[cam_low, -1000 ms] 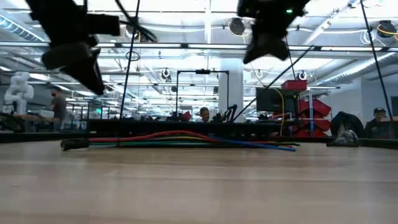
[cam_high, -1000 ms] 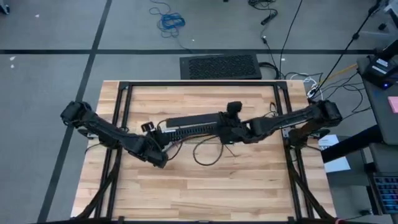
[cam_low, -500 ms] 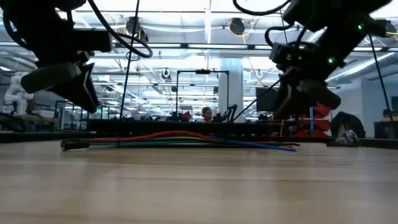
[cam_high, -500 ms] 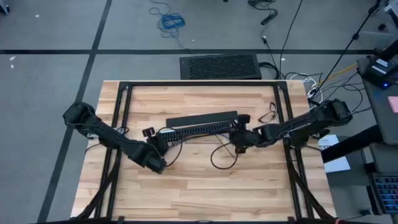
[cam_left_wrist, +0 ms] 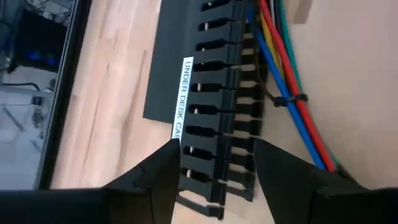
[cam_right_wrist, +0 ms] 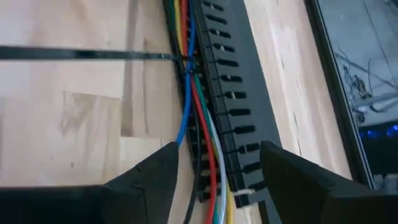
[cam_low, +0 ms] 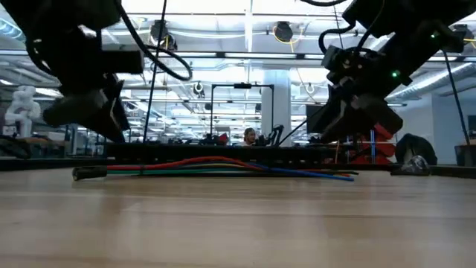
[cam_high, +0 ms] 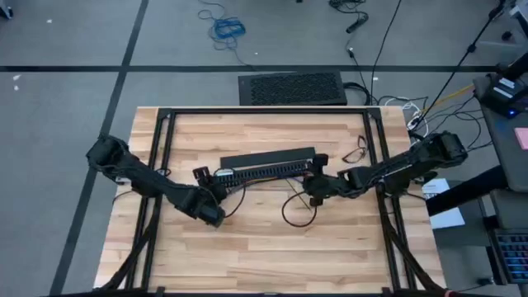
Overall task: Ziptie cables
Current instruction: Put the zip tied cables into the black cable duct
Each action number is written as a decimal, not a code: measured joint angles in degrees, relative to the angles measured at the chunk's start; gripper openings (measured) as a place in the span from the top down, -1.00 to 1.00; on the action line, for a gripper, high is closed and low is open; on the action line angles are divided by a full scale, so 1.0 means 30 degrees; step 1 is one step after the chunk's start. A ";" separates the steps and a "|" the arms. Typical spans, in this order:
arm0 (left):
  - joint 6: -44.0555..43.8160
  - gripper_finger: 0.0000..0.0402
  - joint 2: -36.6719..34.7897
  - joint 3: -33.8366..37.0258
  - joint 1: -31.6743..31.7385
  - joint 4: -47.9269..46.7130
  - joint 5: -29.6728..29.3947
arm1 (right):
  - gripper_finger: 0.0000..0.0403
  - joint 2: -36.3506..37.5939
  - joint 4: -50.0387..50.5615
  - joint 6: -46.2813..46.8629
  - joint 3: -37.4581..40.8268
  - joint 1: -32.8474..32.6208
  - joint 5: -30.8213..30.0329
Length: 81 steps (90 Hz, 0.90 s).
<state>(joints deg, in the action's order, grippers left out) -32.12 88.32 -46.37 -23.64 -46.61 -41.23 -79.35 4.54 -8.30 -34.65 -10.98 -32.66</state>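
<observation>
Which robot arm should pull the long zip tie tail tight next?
Probably the right gripper. It hovers open over the cables beside the ziptie with the long straight tail. The left gripper faces the black bar's other end.

The wooden tabletop (cam_high: 247, 256) carries a black slotted bar (cam_high: 268, 165), the cables (cam_left_wrist: 292, 81) beside it, and zipties (cam_high: 299, 210) at frame centre.

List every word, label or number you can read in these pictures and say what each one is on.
"UNDER DESK CA": white label on the black slotted bar, in the left wrist view; the rest runs behind the left gripper, whose fingers stand open.
A pale tag at the bar's end in the right wrist view, near the open right gripper: nothing readable on it.
High and low views: no readable text.
</observation>
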 joint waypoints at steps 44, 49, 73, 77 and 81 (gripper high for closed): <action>-0.0005 0.09 0.2331 -0.0022 0.2065 -0.0067 -0.0554 | -0.08 -0.2377 -0.2134 -0.2817 0.0000 0.2365 0.1623; 0.0015 0.16 0.2331 -0.0022 0.2211 -0.0021 -0.0561 | -0.08 -0.2928 -0.2997 -0.3502 0.0000 0.2577 0.0907; 0.0029 0.49 0.2323 -0.0036 0.2389 0.0123 -0.0543 | -0.02 -0.4602 -0.5078 -0.5404 -0.0018 0.3554 -0.0607; 0.0029 0.55 0.2323 -0.0036 0.2389 0.0153 -0.0511 | 0.03 -0.4865 -0.5098 -0.5424 -0.0022 0.3700 -0.0657; 0.0026 0.60 0.2326 -0.0036 0.2389 0.0181 -0.0475 | 0.10 -0.5108 -0.5137 -0.5447 -0.0044 0.3830 -0.0718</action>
<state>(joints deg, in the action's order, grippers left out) -32.04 95.29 -46.48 -16.47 -46.07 -42.66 -94.68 -10.87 -24.64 -34.79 0.51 -34.81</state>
